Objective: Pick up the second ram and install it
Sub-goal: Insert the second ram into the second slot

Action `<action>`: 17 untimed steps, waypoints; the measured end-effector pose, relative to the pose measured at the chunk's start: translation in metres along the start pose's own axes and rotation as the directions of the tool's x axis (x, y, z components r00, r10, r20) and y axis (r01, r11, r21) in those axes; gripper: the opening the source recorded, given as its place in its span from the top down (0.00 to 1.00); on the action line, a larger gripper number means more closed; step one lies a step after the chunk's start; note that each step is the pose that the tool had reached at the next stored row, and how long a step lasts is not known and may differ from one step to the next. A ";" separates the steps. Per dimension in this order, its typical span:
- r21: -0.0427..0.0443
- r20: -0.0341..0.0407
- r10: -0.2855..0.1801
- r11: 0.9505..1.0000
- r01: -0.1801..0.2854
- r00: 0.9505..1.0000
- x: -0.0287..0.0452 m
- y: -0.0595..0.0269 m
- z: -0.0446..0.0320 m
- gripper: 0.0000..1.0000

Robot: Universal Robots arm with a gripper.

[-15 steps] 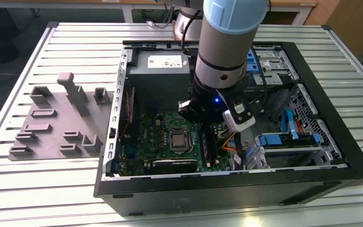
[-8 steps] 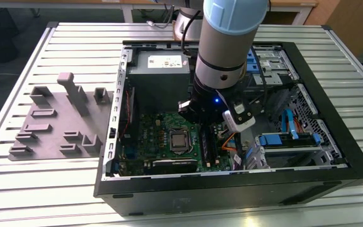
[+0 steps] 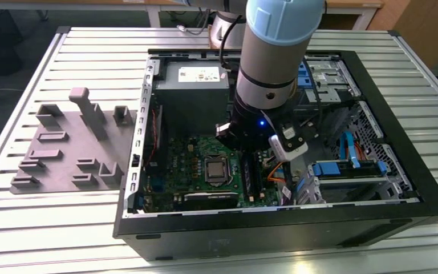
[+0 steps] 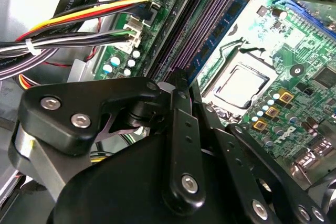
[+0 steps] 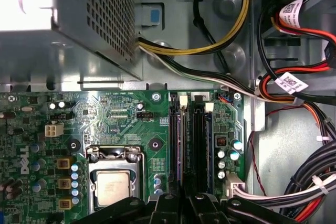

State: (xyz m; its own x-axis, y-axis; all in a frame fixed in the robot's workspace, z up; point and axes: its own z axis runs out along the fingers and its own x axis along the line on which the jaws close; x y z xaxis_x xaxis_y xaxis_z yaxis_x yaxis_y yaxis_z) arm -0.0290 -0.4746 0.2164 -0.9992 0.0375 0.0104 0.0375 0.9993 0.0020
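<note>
Closest in, the gripper point(image 4: 178, 80) hangs low inside the open computer case point(image 3: 401, 214), its black linkage across the foreground in both wrist views, and its tip is right over the near end of the black memory slots point(image 5: 191, 145). The gripper is nearly closed, most likely pinching something thin. Just past the tip, in the second wrist view, the second ram point(image 4: 223, 22) is a thin blue-green stick on edge in the bank of slots, parallel to them, on the side toward the processor socket point(image 4: 239, 85); I cannot tell if it is fully seated. The socket with its silver lid lies just beside the slots on the green motherboard point(image 5: 126, 119). On the other side of the slots, bundled black, white, yellow and red cables point(image 5: 294, 98) run along the case wall. Further on in the first wrist view, the perforated grey power supply point(image 5: 100, 19) sits beyond the board's edge. In the exterior view, the arm point(image 3: 268, 74) reaches straight down into the case. Well apart, toward the exterior view's left, the grey holder tray point(image 3: 59, 154) with raised blocks lies on the slatted metal table point(image 3: 44, 228).
</note>
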 end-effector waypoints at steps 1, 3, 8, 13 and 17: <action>0.000 0.000 0.000 1.000 0.000 1.000 0.0000 -0.0003 0.0004 0.86; 0.000 0.000 0.000 1.000 0.000 1.000 -0.0002 -0.0009 0.0010 0.86; 0.000 0.000 0.000 1.000 0.000 1.000 -0.0008 -0.0013 0.0020 0.86; 0.000 0.000 0.001 1.000 -0.001 1.000 -0.0017 -0.0012 0.0028 0.86; 0.000 0.000 0.001 1.000 -0.001 1.000 -0.0020 -0.0012 0.0039 0.86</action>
State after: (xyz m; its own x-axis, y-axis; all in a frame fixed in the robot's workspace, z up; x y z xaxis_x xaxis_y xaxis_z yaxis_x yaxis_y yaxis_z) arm -0.0271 -0.4759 0.2125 -0.9992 0.0387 0.0104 0.0387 0.9993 0.0019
